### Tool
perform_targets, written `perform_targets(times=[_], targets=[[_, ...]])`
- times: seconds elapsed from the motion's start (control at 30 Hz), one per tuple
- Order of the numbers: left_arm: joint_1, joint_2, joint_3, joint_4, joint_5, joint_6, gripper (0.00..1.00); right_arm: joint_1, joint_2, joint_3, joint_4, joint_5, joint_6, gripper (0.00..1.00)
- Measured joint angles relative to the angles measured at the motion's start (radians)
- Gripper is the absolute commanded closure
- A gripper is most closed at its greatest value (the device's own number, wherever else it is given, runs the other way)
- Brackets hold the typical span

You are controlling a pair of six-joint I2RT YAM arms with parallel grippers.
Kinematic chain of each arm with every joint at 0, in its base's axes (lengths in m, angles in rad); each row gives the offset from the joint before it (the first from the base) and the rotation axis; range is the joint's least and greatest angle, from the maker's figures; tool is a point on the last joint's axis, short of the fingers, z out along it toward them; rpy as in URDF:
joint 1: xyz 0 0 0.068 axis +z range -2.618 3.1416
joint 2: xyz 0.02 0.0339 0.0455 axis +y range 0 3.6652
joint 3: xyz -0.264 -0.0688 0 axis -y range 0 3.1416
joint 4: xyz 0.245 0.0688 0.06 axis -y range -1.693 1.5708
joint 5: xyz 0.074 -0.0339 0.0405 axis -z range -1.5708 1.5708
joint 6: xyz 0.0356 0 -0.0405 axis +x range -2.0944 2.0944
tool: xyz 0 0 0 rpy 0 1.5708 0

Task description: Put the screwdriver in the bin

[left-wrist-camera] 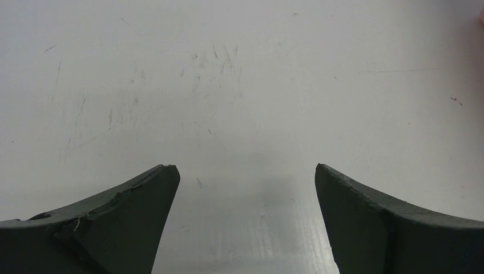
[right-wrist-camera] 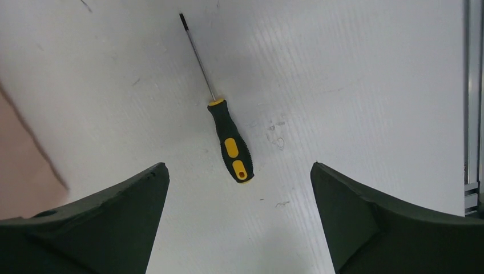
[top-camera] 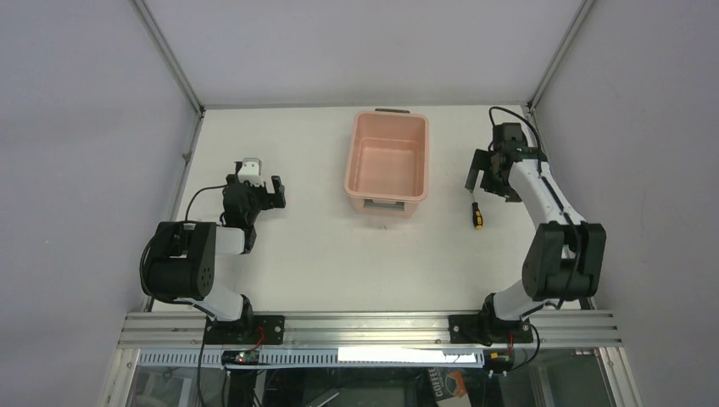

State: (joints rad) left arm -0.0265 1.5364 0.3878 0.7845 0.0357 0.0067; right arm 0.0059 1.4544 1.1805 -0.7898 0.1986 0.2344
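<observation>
Right claw (right-wrist-camera: pixel 238 166) is hovering with jaws spread wide by the screwdriver (right-wrist-camera: pixel 230 142), which is lying flat on the worktop (top-camera: pixel 297 254) right of the bin (top-camera: pixel 349 161), seemingly lining up a grasp.

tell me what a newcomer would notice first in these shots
The salmon-pink bin stands empty at the far middle of the white table, the one big splash of colour. To its right a small yellow-and-black screwdriver lies flat on the table. The right gripper hangs open near it, holding nothing.
</observation>
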Motion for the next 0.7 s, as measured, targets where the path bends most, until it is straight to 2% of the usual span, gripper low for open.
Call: perform_targets(times=[0.17, 0.27, 0.37, 0.5, 0.53, 0.7], targets=[[0.000, 0.000, 0.000, 0.000, 0.000, 0.000, 0.01, 0.000, 0.187, 0.005, -0.009, -0.047, -0.055, 0.07], [0.000, 0.000, 0.000, 0.000, 0.000, 0.000, 0.01, 0.000, 0.269, 0.004, -0.009, -0.058, -0.069, 0.20], [0.000, 0.000, 0.000, 0.000, 0.000, 0.000, 0.01, 0.000, 0.326, 0.003, -0.011, -0.069, -0.085, 0.58], [0.000, 0.000, 0.000, 0.000, 0.000, 0.000, 0.01, 0.000, 0.354, 0.003, -0.019, -0.086, -0.099, 0.96], [0.000, 0.000, 0.000, 0.000, 0.000, 0.000, 0.01, 0.000, 0.354, 0.003, -0.021, -0.087, -0.103, 1.00], [0.000, 0.000, 0.000, 0.000, 0.000, 0.000, 0.01, 0.000, 0.351, 0.009, -0.035, -0.097, -0.114, 1.00]])
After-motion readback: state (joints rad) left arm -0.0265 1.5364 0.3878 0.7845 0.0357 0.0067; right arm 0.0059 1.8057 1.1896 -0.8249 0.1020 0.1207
